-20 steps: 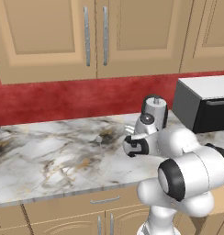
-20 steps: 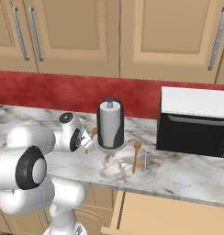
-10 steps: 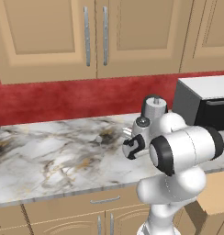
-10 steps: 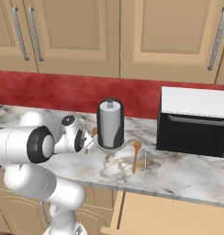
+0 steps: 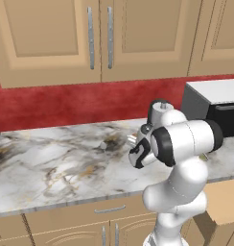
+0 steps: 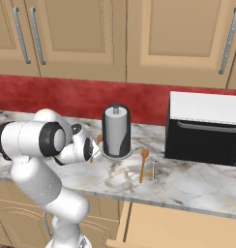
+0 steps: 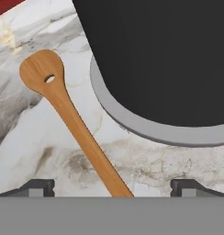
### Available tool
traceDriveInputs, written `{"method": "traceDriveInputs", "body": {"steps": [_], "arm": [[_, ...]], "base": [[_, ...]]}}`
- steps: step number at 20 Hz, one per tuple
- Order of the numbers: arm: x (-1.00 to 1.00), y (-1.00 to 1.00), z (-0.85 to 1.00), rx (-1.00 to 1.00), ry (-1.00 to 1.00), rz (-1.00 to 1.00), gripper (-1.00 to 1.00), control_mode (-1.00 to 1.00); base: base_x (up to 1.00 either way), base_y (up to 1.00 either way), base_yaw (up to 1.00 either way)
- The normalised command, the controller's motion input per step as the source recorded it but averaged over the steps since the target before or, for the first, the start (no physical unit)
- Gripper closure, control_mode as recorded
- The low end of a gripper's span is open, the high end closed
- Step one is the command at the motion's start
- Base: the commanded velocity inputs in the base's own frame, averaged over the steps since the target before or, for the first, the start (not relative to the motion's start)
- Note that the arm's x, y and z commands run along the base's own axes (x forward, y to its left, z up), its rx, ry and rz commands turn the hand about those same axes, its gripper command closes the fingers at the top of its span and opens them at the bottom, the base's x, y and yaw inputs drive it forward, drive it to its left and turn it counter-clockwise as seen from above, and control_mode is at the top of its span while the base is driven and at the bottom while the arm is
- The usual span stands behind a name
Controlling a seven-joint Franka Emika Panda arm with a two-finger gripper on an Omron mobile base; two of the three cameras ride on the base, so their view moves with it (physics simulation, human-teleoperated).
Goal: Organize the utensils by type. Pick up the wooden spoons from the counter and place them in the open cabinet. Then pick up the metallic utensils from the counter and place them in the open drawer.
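In the hand view a wooden spoon (image 7: 63, 108) with a small hole in its bowl lies on the marble counter (image 7: 22, 137). Its handle runs down between the fingertips (image 7: 38, 186) of my open gripper (image 7: 114, 187), which holds nothing. From the right base view my gripper (image 6: 93, 151) hovers just left of the roll holder, over that spoon (image 6: 98, 140). Another wooden spoon (image 6: 142, 165) and a thin metal utensil (image 6: 154, 167) lie right of the holder. From the left base view my gripper (image 5: 136, 156) hangs low over the counter (image 5: 52, 168). The open drawer (image 6: 187, 227) juts out below. The open cabinet is out of view.
A dark roll holder on a round grey base (image 6: 116, 131) stands right beside the near spoon (image 7: 169, 59). A black and white toaster oven (image 6: 207, 128) sits at the right. Closed tan wall cabinets (image 5: 99, 38) hang above a red backsplash.
The arm's elbow has swung round and the hand has eased slightly down and left over the counter. The gripper has stayed open; the utensils have not moved.
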Motion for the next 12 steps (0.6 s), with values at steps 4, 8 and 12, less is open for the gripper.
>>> {"method": "traceDriveInputs", "body": {"steps": [4, 8, 12], "arm": [[0.16, 0.00, -0.13, 0.00, 0.00, 0.01, -1.00, -1.00], [0.15, 0.01, -0.07, 0.00, 0.02, 0.01, -1.00, -1.00], [0.19, 0.01, -0.12, 0.00, 0.07, 0.00, -1.00, -1.00]], "base": [[0.00, 0.00, 0.00], [0.00, 0.00, 0.00], [0.00, 0.00, 0.00]]}}
